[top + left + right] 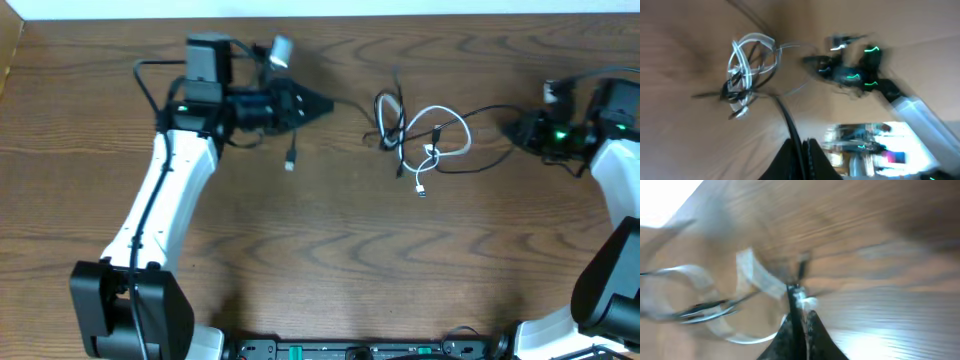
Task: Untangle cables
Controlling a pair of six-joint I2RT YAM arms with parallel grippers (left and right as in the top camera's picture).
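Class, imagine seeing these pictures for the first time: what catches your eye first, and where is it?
A knot of white cable and black cable lies right of centre on the table. Black strands run from it to both grippers: the left gripper at upper left and the right gripper near the right edge, each pinched shut.

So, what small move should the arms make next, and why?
Probably draw the left fingers slowly a little outward. They look shut on the black cable, which runs straight into the loops of the white cable. The right fingers seem shut on its far part, so a gentle pull may slide it free.
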